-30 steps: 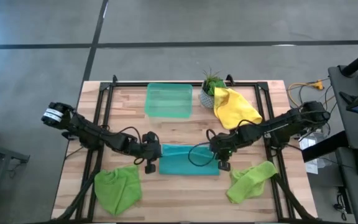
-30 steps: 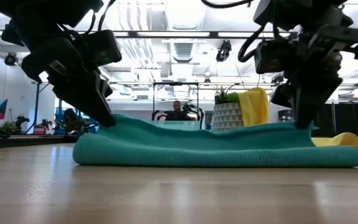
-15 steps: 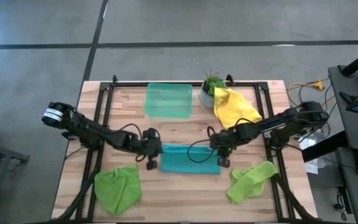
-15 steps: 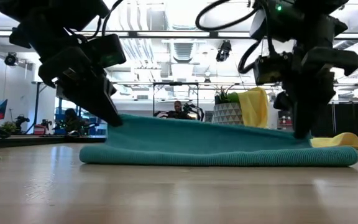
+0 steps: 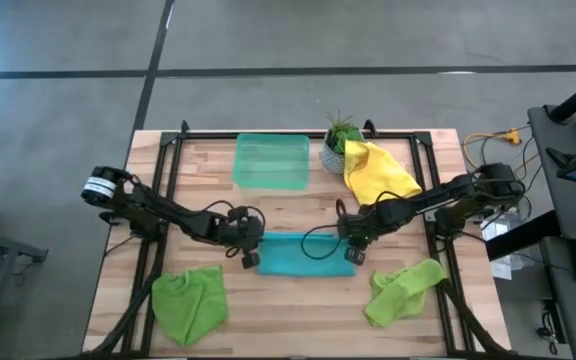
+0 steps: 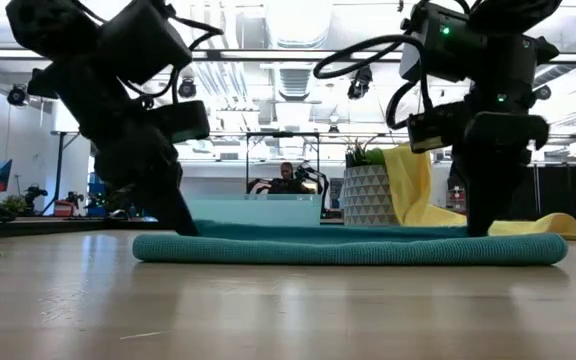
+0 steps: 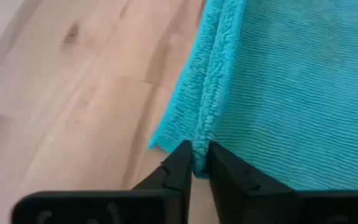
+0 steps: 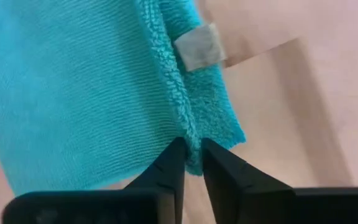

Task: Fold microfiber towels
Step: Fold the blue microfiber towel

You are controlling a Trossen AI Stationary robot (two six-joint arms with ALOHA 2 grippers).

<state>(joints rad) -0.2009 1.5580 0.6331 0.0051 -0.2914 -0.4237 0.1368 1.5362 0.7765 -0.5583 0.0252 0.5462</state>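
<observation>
Left gripper [image 7: 194,163]: pinching teal towel [image 5: 304,254] edge, aligning fold.
Right gripper [image 8: 192,155]: pinching opposite edge, keeping layers flush.

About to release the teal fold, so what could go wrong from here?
1. Both the left claw and the right claw pinch only the teal towel's edge; opening unevenly could skew the fold.
2. The layers' edges look slightly offset in both wrist views, so the fold may be imperfect.
</observation>
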